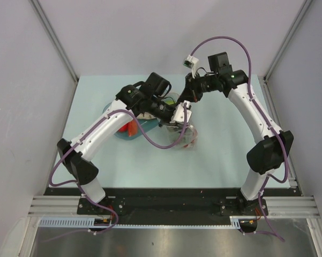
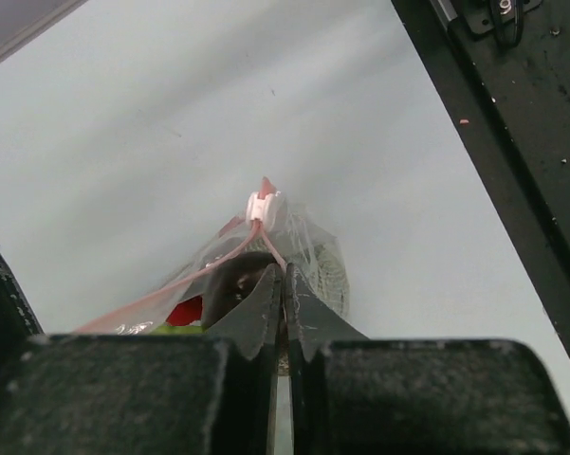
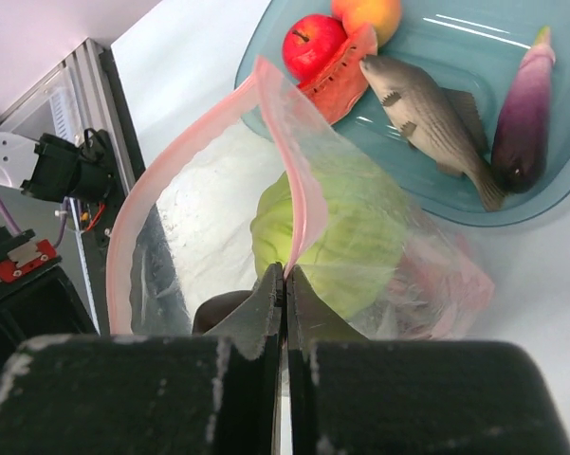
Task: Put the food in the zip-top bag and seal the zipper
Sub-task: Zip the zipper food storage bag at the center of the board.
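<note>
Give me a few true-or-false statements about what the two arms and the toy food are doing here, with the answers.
1. The fish lies in the blue tray. True.
2. The bag is empty. False: a green vegetable sits inside it.
3. The right gripper pinches the bag's pink zipper strip. True.
4. The eggplant is already in the bag. False: it lies in the tray, beside the fish.
5. The left gripper hangs open above the table. False: it is shut on the bag's edge.
</note>
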You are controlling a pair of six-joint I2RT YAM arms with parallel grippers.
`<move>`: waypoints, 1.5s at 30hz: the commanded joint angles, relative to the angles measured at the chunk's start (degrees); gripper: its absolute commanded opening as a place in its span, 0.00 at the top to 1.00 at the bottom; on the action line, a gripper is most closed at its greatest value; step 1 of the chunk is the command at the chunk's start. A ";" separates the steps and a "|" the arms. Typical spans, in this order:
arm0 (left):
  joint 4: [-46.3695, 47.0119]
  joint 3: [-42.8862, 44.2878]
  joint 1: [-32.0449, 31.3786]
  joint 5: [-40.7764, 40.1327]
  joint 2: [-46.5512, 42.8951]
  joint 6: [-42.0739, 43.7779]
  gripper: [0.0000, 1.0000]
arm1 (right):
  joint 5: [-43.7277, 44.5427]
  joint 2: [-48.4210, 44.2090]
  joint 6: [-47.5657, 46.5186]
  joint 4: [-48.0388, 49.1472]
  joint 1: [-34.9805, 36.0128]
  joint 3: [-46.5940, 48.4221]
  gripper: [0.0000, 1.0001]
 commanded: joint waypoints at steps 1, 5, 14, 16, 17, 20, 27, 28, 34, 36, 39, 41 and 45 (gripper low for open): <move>2.14 1.83 -0.66 -0.31 -1.41 -4.40 0.68 | -2.71 0.27 -2.60 0.22 0.03 3.88 1.00; -2.77 1.05 -0.31 -7.52 -1.58 -0.72 0.36 | -2.80 -0.35 -4.54 -0.58 0.03 2.48 1.00; -3.13 -1.43 1.01 -8.25 -2.38 -0.70 0.80 | -4.90 -0.35 -4.28 0.56 0.38 1.86 1.00; -0.43 -0.20 0.49 -4.92 -2.11 -2.72 0.98 | -5.87 0.00 -3.49 1.35 0.82 2.21 1.00; 1.34 0.33 0.48 -3.85 -2.28 -5.95 1.00 | -5.87 0.00 -3.22 1.79 1.43 2.56 1.00; 9.49 -2.63 0.48 -2.17 -4.13 -12.46 1.00 | -5.96 -0.78 -0.68 2.23 1.18 3.71 0.68; 16.89 -6.78 1.36 -1.56 -4.92 -19.34 1.00 | -2.18 -12.99 0.99 5.83 -8.11 -6.12 0.05; 18.04 -7.22 1.62 -1.64 -4.92 -21.43 1.00 | -1.40 -14.75 0.91 7.49 -9.27 -10.31 0.05; 19.29 -4.07 2.77 0.11 -2.73 -23.66 1.00 | -0.16 -30.40 -8.66 6.74 -15.17 -25.11 0.12; 18.41 -3.27 2.77 0.73 -1.85 -23.04 1.00 | -1.12 -32.86 -13.67 3.66 -14.91 -27.31 0.14; 16.83 -2.04 3.03 2.65 -1.14 -21.90 1.00 | -0.87 -34.45 -14.65 4.25 -13.68 -31.52 0.16; 15.68 -1.86 3.21 3.19 -0.97 -20.76 1.00 | -0.08 -34.98 -15.26 7.59 -11.75 -33.37 0.18; 14.10 -2.04 3.21 3.89 -1.06 -18.64 1.00 | -0.07 -32.79 -16.14 12.95 -9.29 -35.14 0.21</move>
